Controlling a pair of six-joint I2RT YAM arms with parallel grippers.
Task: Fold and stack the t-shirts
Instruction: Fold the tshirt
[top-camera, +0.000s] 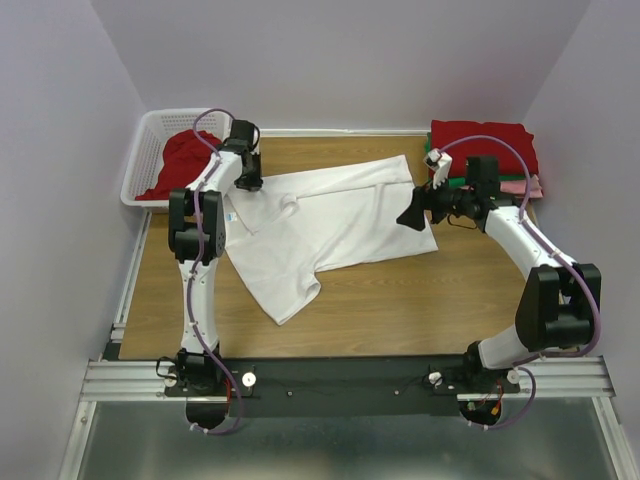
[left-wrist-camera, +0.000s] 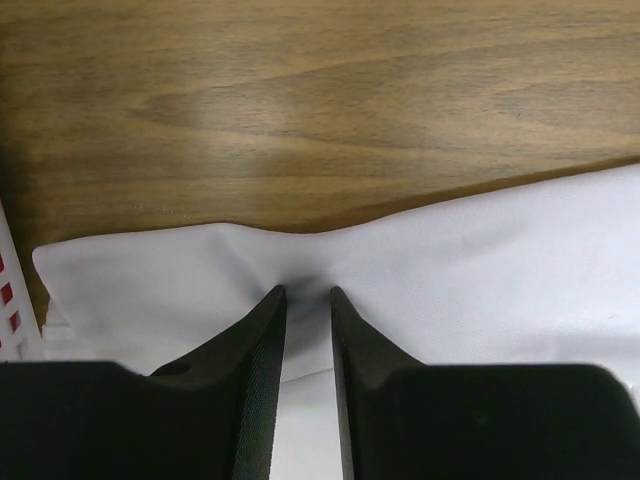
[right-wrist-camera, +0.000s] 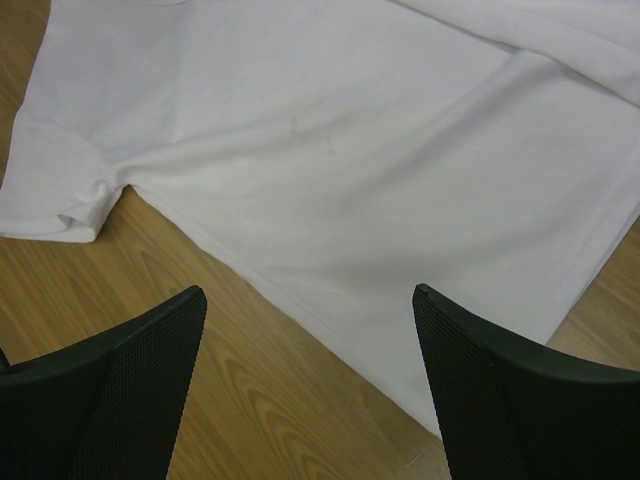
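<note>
The white t-shirt (top-camera: 340, 225) lay spread but rumpled across the middle of the wooden desk (top-camera: 400, 310), its body running toward the far right and one part trailing off toward the near left. The left end effector (left-wrist-camera: 305, 292) was down on the shirt's far-left edge, just beside the white lattice basket (top-camera: 150, 150). Its jaws were nearly together on a small pinch of cloth, and creases drew in toward the tips. The right end effector (right-wrist-camera: 305, 295) hung over the shirt's right side with its jaws spread wide and nothing between them; one sleeve lay to one side of the hem in its wrist view. A stack of folded t-shirts (top-camera: 485, 145), red on top, sat at the far right corner, and a crumpled red garment (top-camera: 185, 155) lay in the basket. The shirt looked light, limp and thin. It would probably sag and fold on itself wherever it was lifted, and slide easily over the smooth wood rather than hold a shape. A single-point pinch would likely only bunch it. The sounder holds appeared to be the stitched hem, the shoulder seams or the sleeve cuffs, where doubled fabric gives the jaws something to bite. Taking two such points well apart would keep an edge taut for a clean fold.
</note>
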